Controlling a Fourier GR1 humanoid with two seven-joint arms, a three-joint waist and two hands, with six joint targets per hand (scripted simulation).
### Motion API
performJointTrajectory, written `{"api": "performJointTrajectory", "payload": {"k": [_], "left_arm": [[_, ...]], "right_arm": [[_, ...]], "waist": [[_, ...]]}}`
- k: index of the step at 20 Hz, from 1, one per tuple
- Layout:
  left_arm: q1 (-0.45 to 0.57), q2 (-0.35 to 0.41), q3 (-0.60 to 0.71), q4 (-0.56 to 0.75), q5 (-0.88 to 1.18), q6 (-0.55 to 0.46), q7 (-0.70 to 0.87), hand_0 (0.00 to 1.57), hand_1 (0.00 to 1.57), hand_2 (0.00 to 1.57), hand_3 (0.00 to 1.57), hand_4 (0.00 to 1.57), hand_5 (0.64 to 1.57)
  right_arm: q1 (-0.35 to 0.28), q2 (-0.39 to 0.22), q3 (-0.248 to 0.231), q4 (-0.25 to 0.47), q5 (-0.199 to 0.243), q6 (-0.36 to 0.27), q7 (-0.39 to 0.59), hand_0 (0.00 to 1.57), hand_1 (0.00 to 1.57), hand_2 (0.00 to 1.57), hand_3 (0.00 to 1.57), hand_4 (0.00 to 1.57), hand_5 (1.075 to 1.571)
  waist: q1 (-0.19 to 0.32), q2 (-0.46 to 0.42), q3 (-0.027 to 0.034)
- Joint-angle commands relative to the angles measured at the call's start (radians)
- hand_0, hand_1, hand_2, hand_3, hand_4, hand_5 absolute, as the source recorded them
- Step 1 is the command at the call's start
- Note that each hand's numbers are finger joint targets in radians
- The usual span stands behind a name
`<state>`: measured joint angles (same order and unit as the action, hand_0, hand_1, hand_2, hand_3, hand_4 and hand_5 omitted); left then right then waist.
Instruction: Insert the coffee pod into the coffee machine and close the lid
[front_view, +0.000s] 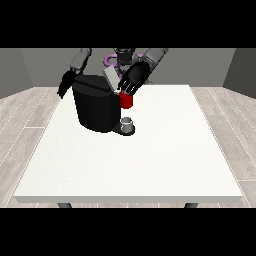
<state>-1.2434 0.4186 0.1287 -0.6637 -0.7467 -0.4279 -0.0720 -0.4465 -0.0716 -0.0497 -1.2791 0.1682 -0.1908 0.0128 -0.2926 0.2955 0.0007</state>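
Coffee machine (95, 107), black on the white surface (135, 165), lid (111, 79) raised for loading; the hand at the view's right (131, 81), fingers curled, holds a red thing at the machine (126, 101), perhaps the pod; a grey thing (127, 123) sits below.

Robot torso shows behind coffee machine (95, 107); table (150, 165) legs mostly hidden.

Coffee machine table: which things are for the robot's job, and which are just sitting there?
For the job:
coffee machine
its raised lid
hand at the view's right, at the lid
red thing at the machine

Just there:
grey thing on the machine's base
white table
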Motion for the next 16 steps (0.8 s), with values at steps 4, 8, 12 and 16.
{"api": "performJointTrajectory", "payload": {"k": [4, 8, 12, 16], "left_arm": [[0.005, -0.008, -0.004, 0.023, -0.023, 0.057, -0.009, 1.23, 1.23, 1.27, 1.21, 0.39, 1.571], [-0.041, 0.030, 0.001, -0.006, -0.004, -0.017, -0.038, 1.21, 1.21, 1.24, 1.20, 0.35, 1.571], [-0.056, 0.008, 0.004, 0.002, -0.011, 0.011, -0.007, 1.19, 1.19, 1.21, 1.17, 0.36, 1.571], [-0.019, -0.009, -0.045, -0.011, -0.066, 0.074, -0.026, 1.23, 1.23, 1.24, 1.16, 0.00, 1.571]], "right_arm": [[-0.020, -0.002, 0.011, -0.029, -0.007, 0.020, 0.035, 0.00, 0.00, 0.00, 0.00, 0.00, 1.571], [-0.029, -0.046, -0.061, 0.052, -0.037, 0.025, -0.034, 0.00, 0.00, 0.00, 0.00, 0.00, 1.571], [-0.009, -0.020, -0.028, 0.053, -0.010, 0.008, -0.025, 0.00, 0.00, 0.00, 0.00, 0.00, 1.571], [-0.039, -0.051, -0.053, 0.046, -0.027, 0.027, 0.007, 0.00, 0.00, 0.00, 0.00, 0.00, 1.571]], "waist": [[-0.027, 0.006, -0.0007], [0.028, 0.021, -0.0001], [0.014, -0.003, -0.0001], [0.020, -0.001, -0.0001]]}}
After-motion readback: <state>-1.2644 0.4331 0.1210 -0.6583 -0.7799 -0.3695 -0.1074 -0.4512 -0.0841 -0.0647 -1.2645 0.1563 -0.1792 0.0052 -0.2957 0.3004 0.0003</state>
